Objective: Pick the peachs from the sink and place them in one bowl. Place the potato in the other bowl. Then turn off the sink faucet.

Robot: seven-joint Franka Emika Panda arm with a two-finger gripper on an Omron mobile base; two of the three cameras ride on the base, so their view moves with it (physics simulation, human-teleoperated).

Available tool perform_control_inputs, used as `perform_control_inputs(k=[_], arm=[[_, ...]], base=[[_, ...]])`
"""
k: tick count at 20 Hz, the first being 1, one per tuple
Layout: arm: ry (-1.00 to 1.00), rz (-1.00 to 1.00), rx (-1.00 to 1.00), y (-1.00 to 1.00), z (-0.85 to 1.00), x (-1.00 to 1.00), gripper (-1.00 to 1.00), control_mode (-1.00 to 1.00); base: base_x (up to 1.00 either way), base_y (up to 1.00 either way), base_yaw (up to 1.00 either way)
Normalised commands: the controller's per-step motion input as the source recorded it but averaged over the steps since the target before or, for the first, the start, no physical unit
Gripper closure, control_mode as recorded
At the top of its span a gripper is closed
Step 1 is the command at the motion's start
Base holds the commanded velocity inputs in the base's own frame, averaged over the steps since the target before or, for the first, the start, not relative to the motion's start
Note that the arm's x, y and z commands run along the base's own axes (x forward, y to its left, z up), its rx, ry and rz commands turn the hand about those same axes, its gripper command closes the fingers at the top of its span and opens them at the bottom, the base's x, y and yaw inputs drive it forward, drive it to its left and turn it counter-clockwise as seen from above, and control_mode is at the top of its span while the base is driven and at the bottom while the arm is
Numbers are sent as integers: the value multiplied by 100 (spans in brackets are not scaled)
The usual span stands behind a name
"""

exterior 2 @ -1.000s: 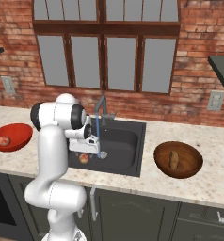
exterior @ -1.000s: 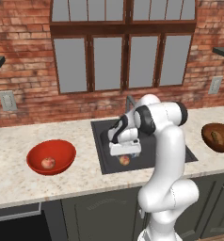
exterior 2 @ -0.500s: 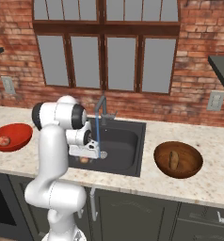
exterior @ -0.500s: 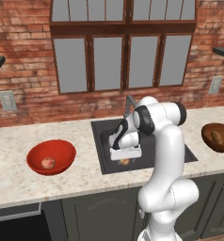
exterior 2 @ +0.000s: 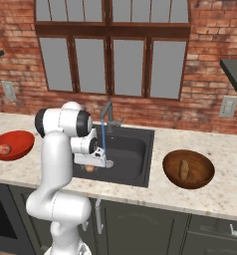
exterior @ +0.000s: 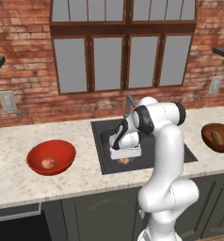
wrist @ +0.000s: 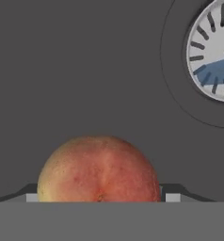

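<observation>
A reddish-yellow peach (wrist: 99, 169) lies on the floor of the dark sink (exterior: 175, 151), low in the hand view. My gripper (wrist: 100, 197) is down in the basin, and its pads meet the peach's two sides. From the base cameras the same peach (exterior: 125, 161) peeks out under the hand. Another peach (exterior: 48, 163) rests in the red bowl (exterior: 63, 155) on the left counter. On the right, the potato (exterior 2: 183, 169) sits in the brown wooden bowl (exterior 2: 205, 169). The faucet (exterior 2: 108, 112) stands behind the basin, and a thin blue stream (exterior 2: 103, 142) runs from its spout.
The round metal drain (wrist: 212, 52) lies beyond the peach, up and to the right in the hand view, with blue water on it. The sink's walls close in around the hand. A brick wall and window stand behind the counter.
The hand has dropped lower into the sink, down over the peach, and its fingers have drawn inward against the fruit. Bowls and potato have not moved.
</observation>
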Motion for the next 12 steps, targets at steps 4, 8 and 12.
perform_control_inputs(k=[4, 8, 12], arm=[[0, 0, 0, 18, -21, -36, 100, -100], [0, 0, 0, 5, 0, 2, 100, -100], [-9, 0, 0, 0, 64, -2, 100, -100]], base=[[0, 0, 0], [0, 0, 0], [0, 0, 0]])
